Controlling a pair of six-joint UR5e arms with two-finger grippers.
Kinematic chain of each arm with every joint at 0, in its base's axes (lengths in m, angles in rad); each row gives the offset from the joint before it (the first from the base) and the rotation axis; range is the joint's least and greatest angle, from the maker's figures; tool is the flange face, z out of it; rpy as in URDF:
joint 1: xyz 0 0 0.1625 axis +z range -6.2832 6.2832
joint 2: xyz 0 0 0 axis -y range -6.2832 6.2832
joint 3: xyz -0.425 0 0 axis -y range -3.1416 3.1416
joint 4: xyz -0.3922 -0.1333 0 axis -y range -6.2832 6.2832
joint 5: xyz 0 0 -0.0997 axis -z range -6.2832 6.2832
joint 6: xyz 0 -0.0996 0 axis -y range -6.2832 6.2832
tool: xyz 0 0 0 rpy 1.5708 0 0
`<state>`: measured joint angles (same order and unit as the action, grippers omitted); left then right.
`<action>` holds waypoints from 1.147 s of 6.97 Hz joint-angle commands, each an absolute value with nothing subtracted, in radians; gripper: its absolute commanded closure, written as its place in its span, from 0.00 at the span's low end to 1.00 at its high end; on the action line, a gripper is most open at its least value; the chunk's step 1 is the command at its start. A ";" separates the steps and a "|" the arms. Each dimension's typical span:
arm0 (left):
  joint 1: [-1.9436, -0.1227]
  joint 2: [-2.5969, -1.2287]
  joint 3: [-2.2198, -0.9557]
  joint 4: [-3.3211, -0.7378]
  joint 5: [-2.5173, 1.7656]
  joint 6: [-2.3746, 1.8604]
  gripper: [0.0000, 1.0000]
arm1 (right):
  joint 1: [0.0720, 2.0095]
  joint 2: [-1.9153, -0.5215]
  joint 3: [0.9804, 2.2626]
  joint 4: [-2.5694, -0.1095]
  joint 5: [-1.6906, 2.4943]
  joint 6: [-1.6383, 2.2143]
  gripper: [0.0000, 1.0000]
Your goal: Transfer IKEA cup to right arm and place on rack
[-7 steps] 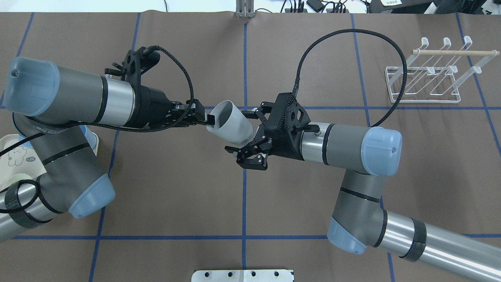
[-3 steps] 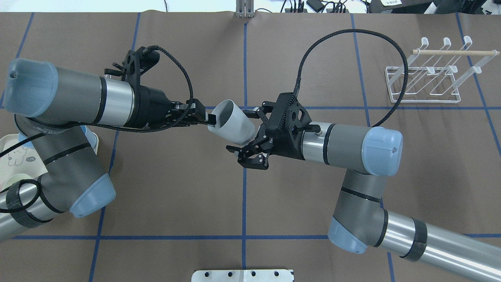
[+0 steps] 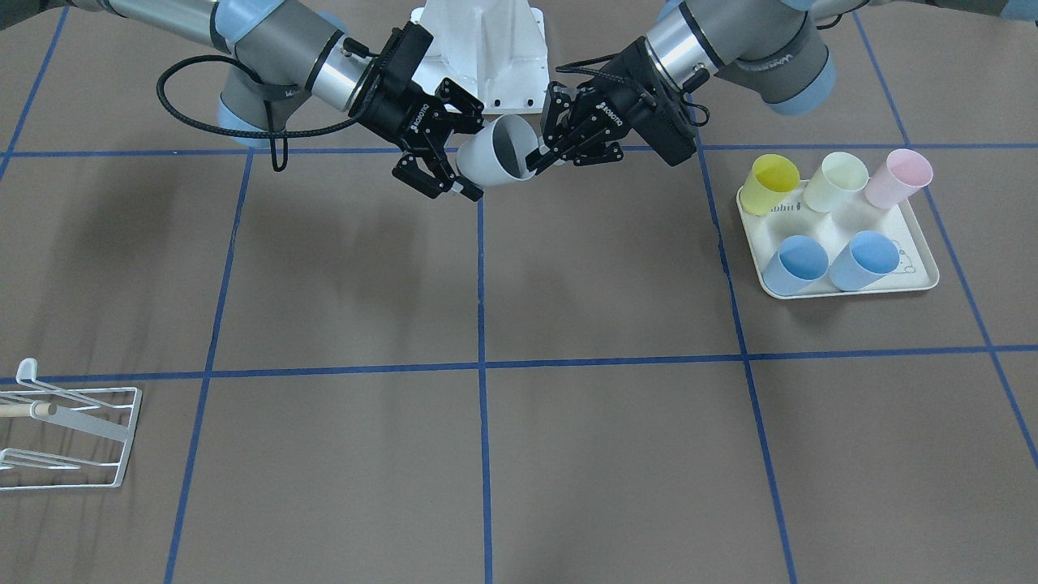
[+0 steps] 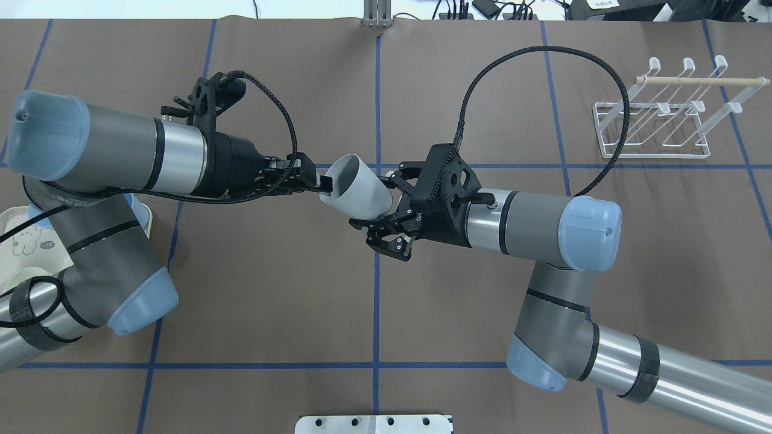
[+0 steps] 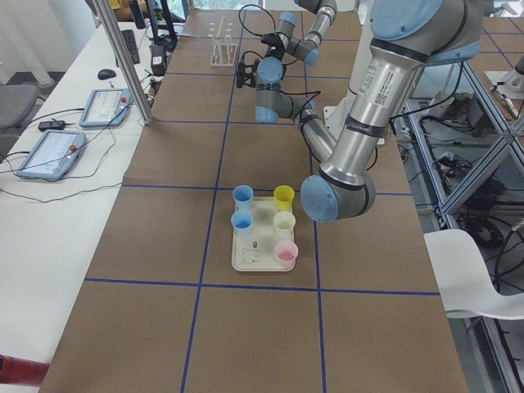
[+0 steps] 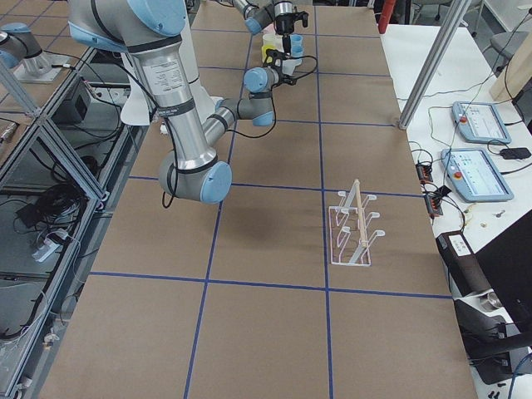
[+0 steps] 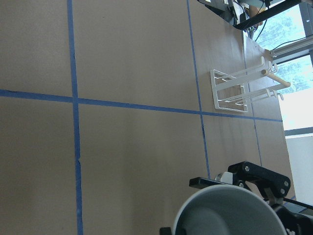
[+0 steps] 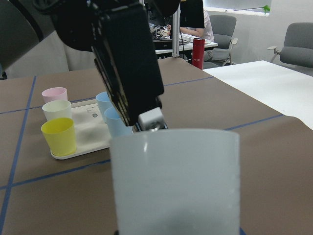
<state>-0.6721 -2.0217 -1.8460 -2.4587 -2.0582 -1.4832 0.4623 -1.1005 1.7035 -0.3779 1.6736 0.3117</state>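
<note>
A pale grey IKEA cup (image 4: 356, 193) hangs tilted in mid-air over the table's centre; it also shows in the front view (image 3: 495, 158). My left gripper (image 4: 322, 185) is shut on its rim, one finger inside the mouth. My right gripper (image 4: 375, 202) is still wide open around the cup's base, just starting to close. The right wrist view shows the cup (image 8: 176, 181) close up between its fingers. The white wire rack (image 4: 657, 120) with a wooden dowel stands far right, empty.
A cream tray (image 3: 916, 276) on the robot's left holds several coloured cups, among them a yellow one (image 3: 770, 182) and a blue one (image 3: 868, 259). A black cable (image 4: 543, 60) loops above the right wrist. The arms' shadows lie on the brown mat.
The right gripper's fingers have begun to draw in around the cup's base from a wide-open stance. The right wrist has not moved. The left arm and cup have held still.
</note>
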 commanded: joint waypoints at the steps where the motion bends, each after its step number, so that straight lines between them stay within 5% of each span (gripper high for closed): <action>1: -0.672 -2.023 -1.844 -2.460 -2.059 -1.477 0.83 | 0.462 -1.103 1.704 -0.376 1.674 0.316 0.85; 2: -0.672 -2.023 -1.845 -2.461 -2.057 -1.470 0.02 | 0.462 -1.103 1.704 -0.376 1.674 0.316 0.89; 8: -0.826 -1.883 -1.864 -2.360 -2.060 -1.198 0.00 | 0.553 -1.150 1.710 -0.542 1.684 0.313 1.00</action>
